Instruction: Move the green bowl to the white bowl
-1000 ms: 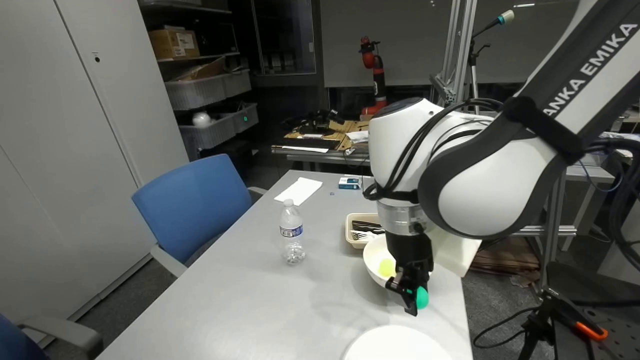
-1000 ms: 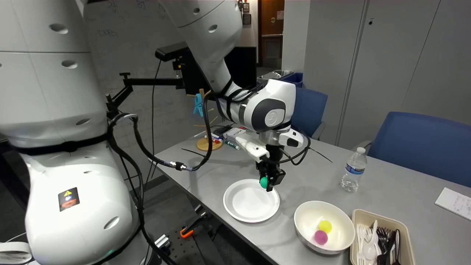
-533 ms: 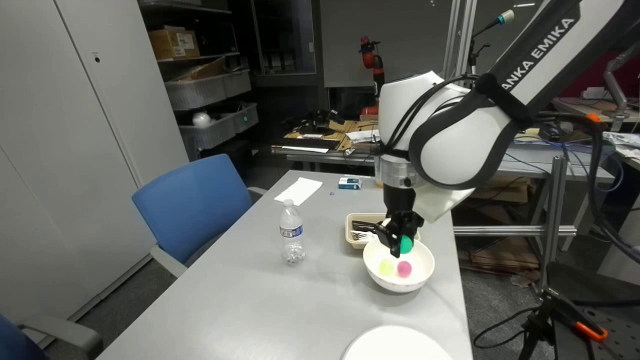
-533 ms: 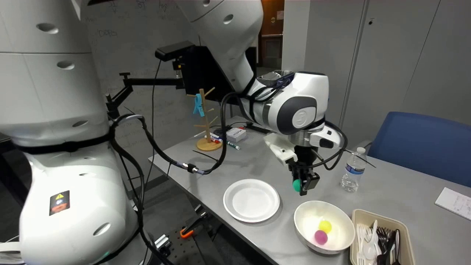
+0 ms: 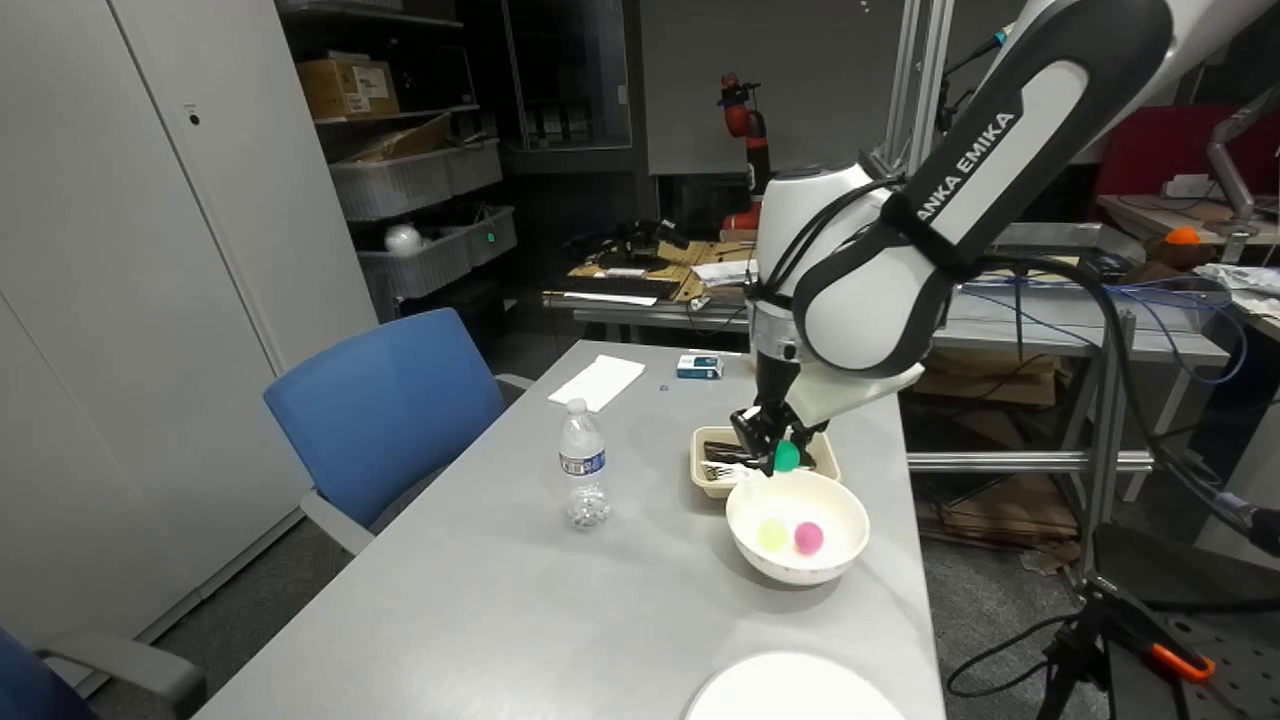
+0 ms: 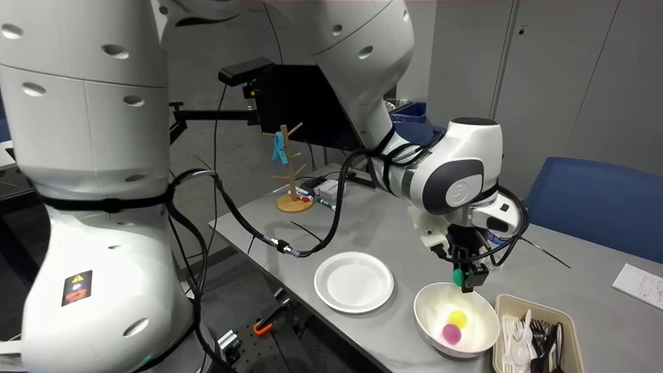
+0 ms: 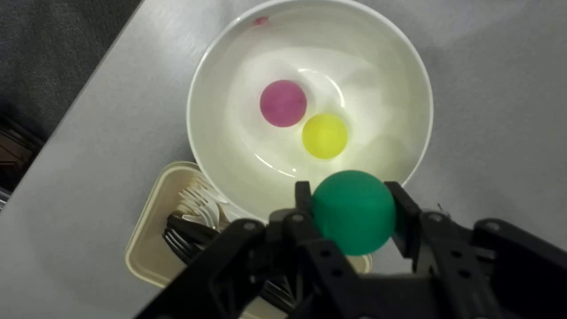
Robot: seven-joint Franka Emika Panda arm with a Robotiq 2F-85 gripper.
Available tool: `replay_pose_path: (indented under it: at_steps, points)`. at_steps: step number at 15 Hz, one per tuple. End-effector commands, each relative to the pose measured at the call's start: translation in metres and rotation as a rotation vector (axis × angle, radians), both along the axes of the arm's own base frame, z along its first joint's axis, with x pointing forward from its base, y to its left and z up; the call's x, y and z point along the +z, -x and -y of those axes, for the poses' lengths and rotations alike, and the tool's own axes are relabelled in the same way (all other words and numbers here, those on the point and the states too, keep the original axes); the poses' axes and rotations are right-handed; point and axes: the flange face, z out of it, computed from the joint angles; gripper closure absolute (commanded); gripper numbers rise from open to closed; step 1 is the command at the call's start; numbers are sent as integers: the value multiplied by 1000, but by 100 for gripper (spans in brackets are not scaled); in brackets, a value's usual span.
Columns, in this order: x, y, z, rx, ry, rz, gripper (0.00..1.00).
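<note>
- The gripper [image 7: 351, 199] is gripping the green ball [image 5: 787, 456]: in the wrist view, two fingers [image 7: 303, 195] press on it from both sides.
- The task sentence says "green bowl", but the shape here looks like a ball. I take it for the thing that is meant.
- What has just changed: one second ago, in an exterior view, the ball was hanging in front of the upper right edge of the plate [image 6: 354, 282]. Now it has travelled to the right of this frame, and the gripper covers a little of the upper rim of the white bowl [image 6: 432, 311].
- What has not changed: the white bowl stands in the same place, and the pink ball [image 7: 283, 103] and the yellow ball [image 7: 324, 136] lie inside it.
- In the wrist view, the green ball covers a part of the bowl's lower right rim, near the tray of cutlery [image 7: 155, 254]. How high it hangs above the rim, I cannot tell.
- For the task this means, in my judgement, that the carrying is almost finished and the release is not yet made. A small move toward the middle of the bowl seems wise: if the gripper lets go here, the ball could strike the rim and jump out to the tray or the table [image 5: 500, 600].
</note>
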Motion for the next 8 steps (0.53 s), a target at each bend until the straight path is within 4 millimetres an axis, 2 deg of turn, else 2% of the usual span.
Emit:
replay_pose_path:
  at_steps: [1,8]
  points:
    - [-27,-20,1,-49,39,15,82]
    - [-52,-31,16,-132,65,-3,82]
